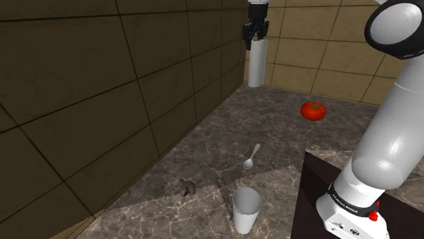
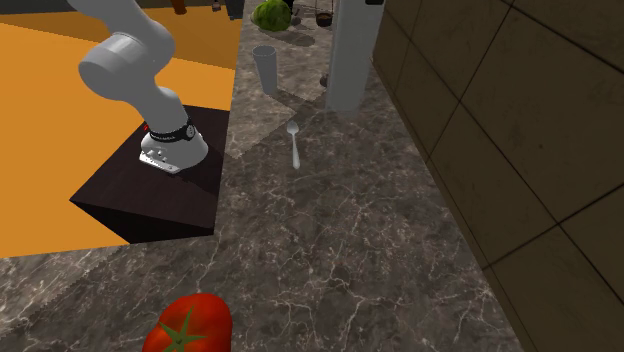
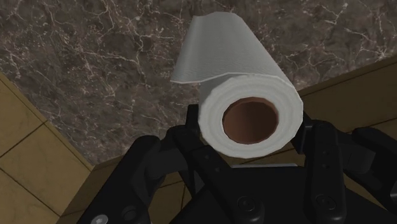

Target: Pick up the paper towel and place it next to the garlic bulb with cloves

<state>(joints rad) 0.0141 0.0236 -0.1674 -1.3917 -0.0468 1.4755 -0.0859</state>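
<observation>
Fingers (image 3: 315, 153) are clamped on the paper towel (image 3: 232, 63), one on each side of the roll's end, with the brown core facing the wrist camera. Below the roll in that view are the counter and the foot of a tan tiled wall.

Shoulder view: the fingers sit near the top of the picture. The roll hangs upright beneath them, clear of the dark veined counter (image 1: 217, 136), close to the wall corner.

Garlic bulb (image 1: 187, 187) is a small dark lump (drawn brownish, detail too small to read). It lies on the counter toward the shoulder view's lower left, well apart from the roll.

Other items:
- White ribbed cup (image 1: 246, 209) stands upright near the garlic, on its right in the shoulder view.
- Spoon (image 1: 252, 157) lies flat beyond the cup.
- Red tomato (image 1: 313, 109) is further on, toward the far wall.
- The arm (image 1: 391, 129) rises from the dark stand (image 1: 314, 197) at lower right.

Second exterior view: tomato nearest the camera, then spoon, then cup. The roll shows as a tall pale column beside the wall. Something green and leafy (image 2: 271, 13) sits at the far end.
</observation>
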